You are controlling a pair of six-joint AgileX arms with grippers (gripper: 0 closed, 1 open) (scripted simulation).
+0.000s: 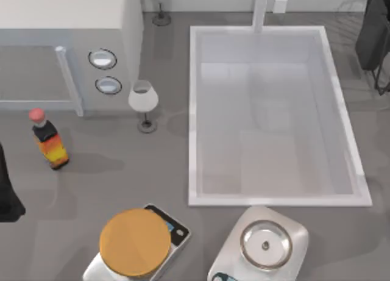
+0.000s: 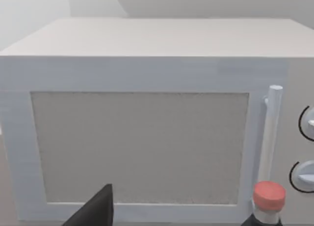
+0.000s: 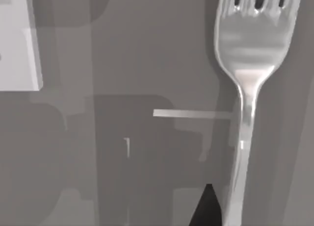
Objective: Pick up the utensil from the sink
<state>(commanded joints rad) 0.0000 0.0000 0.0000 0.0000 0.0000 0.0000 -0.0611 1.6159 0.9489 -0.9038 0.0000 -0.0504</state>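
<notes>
Fork (image 3: 248, 84) hangs in front of my right wrist camera above grey tabletop, long axis along my claw, tines at 12 o'clock, handle at 6. Right claw (image 3: 208, 206): one dark fingertip beside the handle; grip cannot be told. Sink (image 1: 194, 110) at table's right. Left claw (image 2: 95, 209) faces the microwave (image 2: 142, 74); spread unclear.

Grey countertop (image 1: 116, 171) under even light; white microwave (image 1: 67, 43) at back left with two round dials (image 1: 102, 59) and a bar handle (image 1: 69, 80); pale wall (image 2: 196, 3) behind.
</notes>
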